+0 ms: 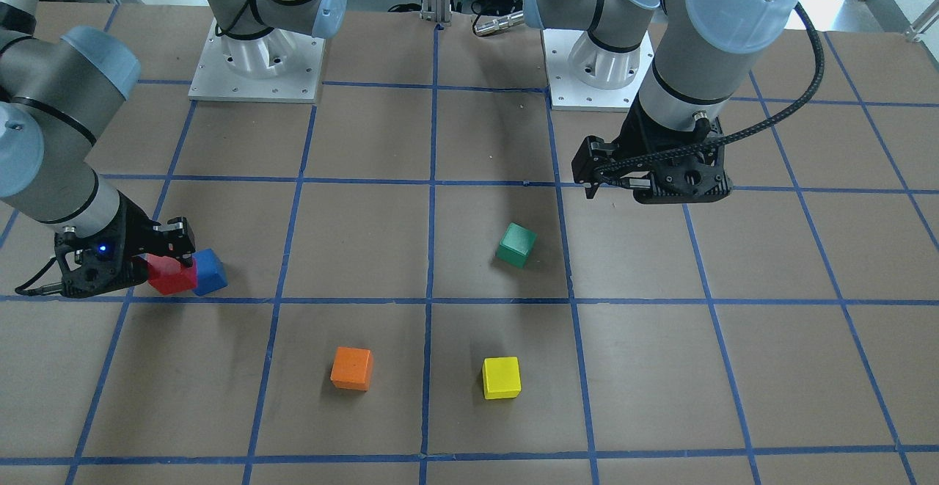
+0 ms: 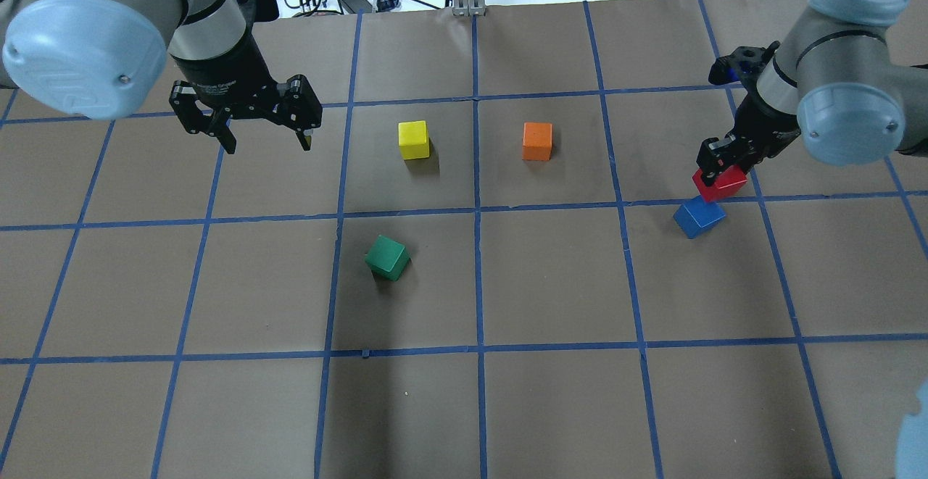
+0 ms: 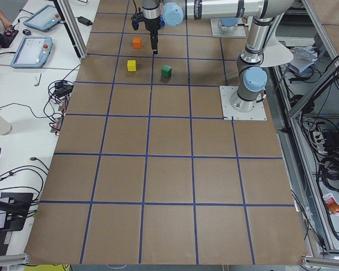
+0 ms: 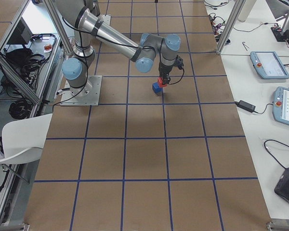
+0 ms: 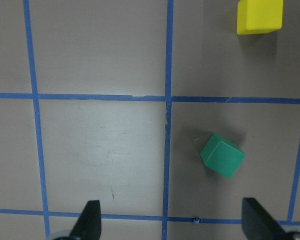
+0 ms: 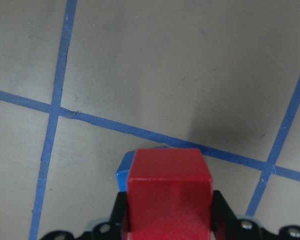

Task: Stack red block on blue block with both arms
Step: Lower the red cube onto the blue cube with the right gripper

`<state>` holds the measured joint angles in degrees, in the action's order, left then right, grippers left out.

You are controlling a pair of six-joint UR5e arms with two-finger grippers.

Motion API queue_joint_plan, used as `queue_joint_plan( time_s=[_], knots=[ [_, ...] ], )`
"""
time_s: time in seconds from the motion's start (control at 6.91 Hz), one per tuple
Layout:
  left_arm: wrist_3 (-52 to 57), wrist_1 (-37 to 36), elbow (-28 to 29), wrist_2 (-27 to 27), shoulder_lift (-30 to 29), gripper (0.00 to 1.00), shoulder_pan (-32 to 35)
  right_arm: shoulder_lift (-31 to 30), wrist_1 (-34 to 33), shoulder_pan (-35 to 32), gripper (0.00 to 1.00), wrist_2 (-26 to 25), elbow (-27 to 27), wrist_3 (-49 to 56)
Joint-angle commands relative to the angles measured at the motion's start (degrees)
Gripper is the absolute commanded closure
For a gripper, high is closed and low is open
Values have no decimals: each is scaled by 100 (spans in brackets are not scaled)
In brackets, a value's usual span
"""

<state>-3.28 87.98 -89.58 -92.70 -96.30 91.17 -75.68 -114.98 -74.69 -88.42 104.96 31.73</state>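
My right gripper (image 2: 721,167) is shut on the red block (image 2: 719,182) and holds it over the blue block (image 2: 698,218), which stands on the table at the robot's right. In the right wrist view the red block (image 6: 170,192) fills the space between the fingers, and a blue edge (image 6: 123,173) shows under its left side. I cannot tell whether the two blocks touch. In the front-facing view the red block (image 1: 172,276) overlaps the blue one (image 1: 210,271). My left gripper (image 2: 264,135) is open and empty, raised above the table; its view (image 5: 172,220) shows both fingertips spread wide.
A green cube (image 2: 388,258) lies turned askew near the table's middle, within the left gripper's view (image 5: 222,156). A yellow cube (image 2: 413,140) and an orange cube (image 2: 537,140) stand farther out. The arm bases (image 1: 257,67) stand at the robot's edge.
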Motion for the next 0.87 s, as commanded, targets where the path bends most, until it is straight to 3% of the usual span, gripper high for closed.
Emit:
queue_joint_plan(
  time_s=[0.0,0.43,0.72],
  knots=[
    [3,0,3,-3,15,0,6,18,2,-28,100,-9,33,290],
    [3,0,20,-3,41,0,-20,-17,20,-28,98,9,104,272],
    [38,0,-6,-3,32,0,-38,-26,72,-37,84,0,174,290]
  ],
)
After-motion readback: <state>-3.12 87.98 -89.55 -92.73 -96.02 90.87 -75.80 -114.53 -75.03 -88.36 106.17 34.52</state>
